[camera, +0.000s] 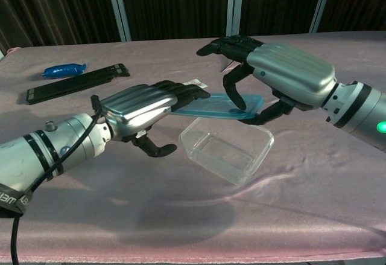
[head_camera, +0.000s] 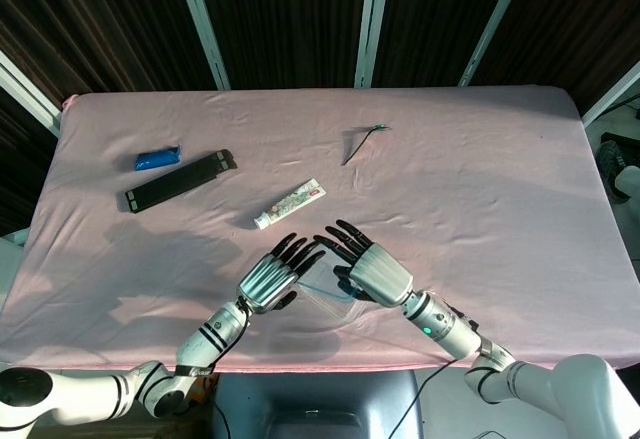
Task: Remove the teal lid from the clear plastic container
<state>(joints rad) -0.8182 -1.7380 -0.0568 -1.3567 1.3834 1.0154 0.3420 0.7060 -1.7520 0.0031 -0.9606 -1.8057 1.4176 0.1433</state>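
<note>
Now teal lid (camera: 220,107) aloft over clear container (camera: 227,146), pinched by right robot hand (camera: 283,75), left robot hand (camera: 137,108) atop.

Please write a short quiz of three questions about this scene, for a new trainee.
1. True or false: the teal lid is off the clear container.
2. Which hand pinches the lid's far end? A) the left hand B) the right hand C) neither
3. Fill in: beside the black bar at the far left lies a ____ packet.

Key
1. True: the lid is held above the open container.
2. B: its fingers and thumb close on that end; the left hand covers the other end.
3. blue
</note>
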